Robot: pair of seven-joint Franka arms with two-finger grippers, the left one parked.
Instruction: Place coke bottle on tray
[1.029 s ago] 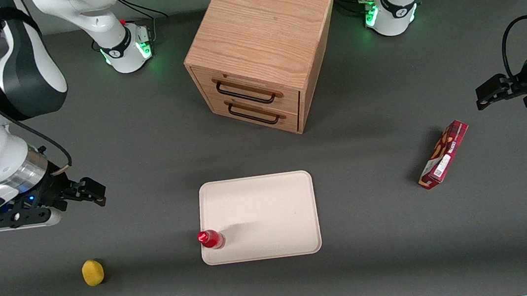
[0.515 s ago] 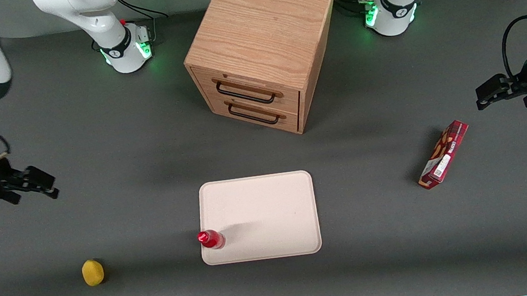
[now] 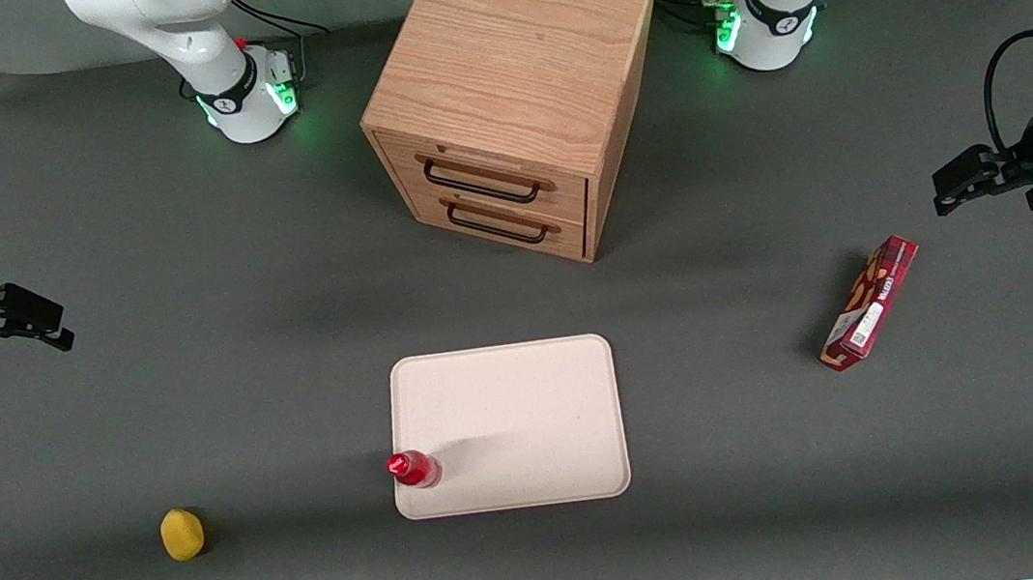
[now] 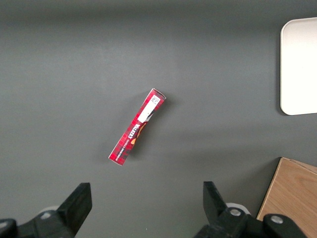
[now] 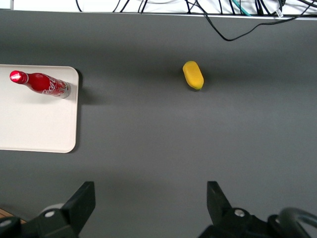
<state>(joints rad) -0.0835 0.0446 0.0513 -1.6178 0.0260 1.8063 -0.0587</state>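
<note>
bottle: coke bottle (image 3: 414, 469) stands upright on the tray (image 3: 529, 396), in the corner nearest the front camera on the working arm's side, just inside the rim; also seen in the right wrist view (image 5: 42, 84).
tray: flat on the tabletop (image 3: 248, 408), in front of the drawer cabinet (image 3: 510, 101), otherwise bare.
gripper: right gripper (image 3: 34, 324) is well apart from the tray, up toward the working arm's end of the tabletop; fingers spread open, holding nothing.
task state: looks done, bottle sits on tray and the arm is clear of it.
risk 1: bottle is tall, slim and right at the tray edge, so any bump or tray nudge could tip it off onto the tabletop.
risk 2: if the arm swept low over the tray corner it could clip the cap; cause would be a low travel path.
risk 3: glossy round body would roll if it fell.
other things: yellow lemon-like object (image 3: 181, 533) lies on the tabletop between the tray and the working arm's end, near the front camera; red snack box (image 3: 869, 302) lies toward the parked arm's end.
in the way: nothing between gripper and tray; the yellow object is off any direct line.
</note>
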